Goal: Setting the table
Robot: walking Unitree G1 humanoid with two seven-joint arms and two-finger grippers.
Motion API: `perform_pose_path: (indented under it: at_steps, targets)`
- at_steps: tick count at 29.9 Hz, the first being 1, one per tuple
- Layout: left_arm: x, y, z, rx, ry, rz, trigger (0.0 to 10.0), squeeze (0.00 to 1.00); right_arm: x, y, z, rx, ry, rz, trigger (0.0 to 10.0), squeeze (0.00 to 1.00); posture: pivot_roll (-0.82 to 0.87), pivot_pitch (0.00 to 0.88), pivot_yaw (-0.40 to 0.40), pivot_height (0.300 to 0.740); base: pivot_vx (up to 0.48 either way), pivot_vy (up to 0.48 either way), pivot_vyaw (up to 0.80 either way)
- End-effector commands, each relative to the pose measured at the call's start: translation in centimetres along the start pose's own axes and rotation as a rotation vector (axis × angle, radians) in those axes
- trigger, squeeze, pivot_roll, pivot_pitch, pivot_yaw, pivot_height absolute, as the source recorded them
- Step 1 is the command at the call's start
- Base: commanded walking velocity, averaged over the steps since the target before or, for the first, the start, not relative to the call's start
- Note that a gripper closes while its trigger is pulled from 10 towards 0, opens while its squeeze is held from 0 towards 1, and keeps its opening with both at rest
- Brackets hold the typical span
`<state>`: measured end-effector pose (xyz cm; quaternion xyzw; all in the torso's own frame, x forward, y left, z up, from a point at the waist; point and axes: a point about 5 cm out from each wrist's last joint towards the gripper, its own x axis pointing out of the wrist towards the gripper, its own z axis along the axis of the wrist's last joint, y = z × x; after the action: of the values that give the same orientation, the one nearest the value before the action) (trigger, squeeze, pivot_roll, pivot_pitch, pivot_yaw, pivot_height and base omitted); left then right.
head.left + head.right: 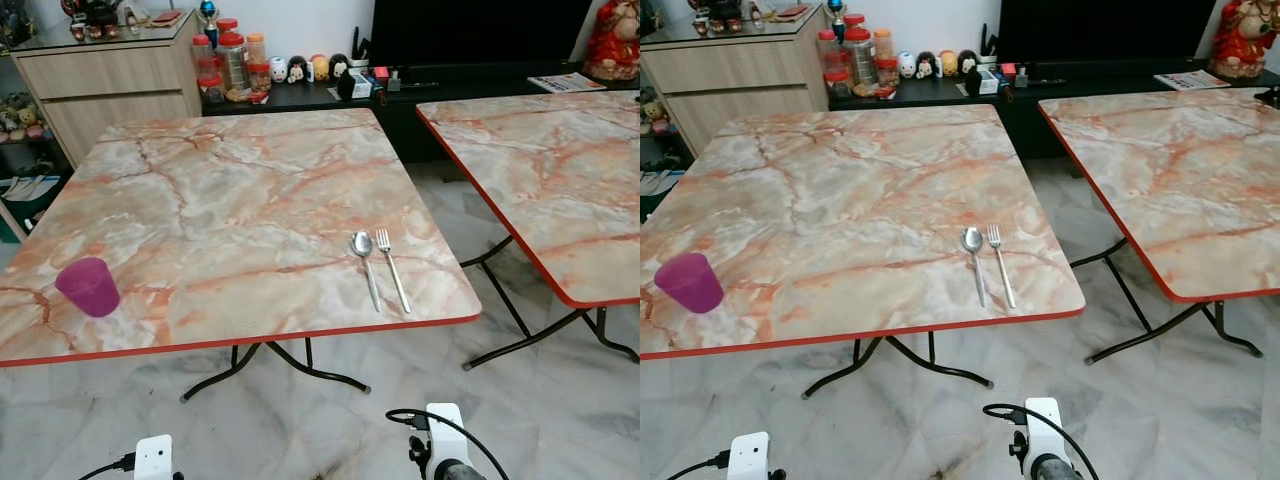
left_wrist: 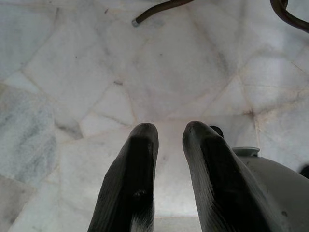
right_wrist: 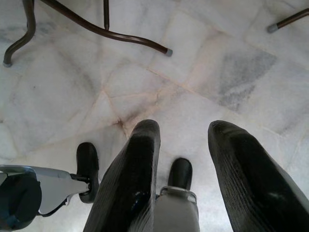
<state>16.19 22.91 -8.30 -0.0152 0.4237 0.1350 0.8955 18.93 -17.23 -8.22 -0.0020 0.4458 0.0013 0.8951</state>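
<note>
Left eye view: a square folding table with a marble-patterned top and red edge [image 1: 250, 190] takes up the middle of the frame. A translucent purple plastic cup [image 1: 88, 286] stands upright near its lower left corner. Toward the lower right of the tabletop a silver metal spoon [image 1: 365, 262] and a silver metal fork [image 1: 391, 266] lie side by side, just apart, handles pointing toward the near edge, the spoon on the left. A second marble-patterned table [image 1: 560, 180] stands at the right of the frame, separated from the first by a strip of pale marble floor [image 1: 300, 420]. Along the top, a low black cabinet carries red-lidded jars [image 1: 232, 62] and small figurines.

Both arms hang low above the floor. The left gripper [image 2: 169, 140] has its two black fingers slightly apart, holding nothing. The right gripper [image 3: 183, 145] has its fingers spread wider, also empty, with curved dark table legs [image 3: 96, 29] in the upper part of that wrist view.
</note>
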Motion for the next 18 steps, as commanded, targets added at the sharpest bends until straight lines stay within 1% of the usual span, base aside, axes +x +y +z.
perform_pose_path:
  at_steps: [1,5,7,18]
  targets:
    - [-0.06,0.18,-0.28,-0.013,0.013,0.006,10.0,0.0,0.02,-0.02,0.14,-0.007,-0.005,-0.002,10.0,0.0,0.0,0.0,0.033,0.732,0.0,0.416,0.0]
    - [0.03,0.15,0.02,0.002,0.007,0.0,10.0,0.0,0.06,0.24,0.26,-0.005,-0.009,0.004,10.0,0.0,0.0,0.0,0.039,0.732,0.0,0.48,0.0]
    - [0.08,0.3,0.29,0.016,-0.002,0.004,10.0,0.0,0.07,0.41,0.26,-0.006,-0.009,0.007,10.0,0.0,0.0,0.0,0.039,0.732,0.0,0.0,0.0]
    - [0.12,0.25,0.49,0.019,-0.01,-0.003,10.0,0.0,0.07,0.72,0.14,0.004,-0.008,0.012,10.0,0.0,0.01,0.0,0.045,0.732,0.0,0.0,0.0]
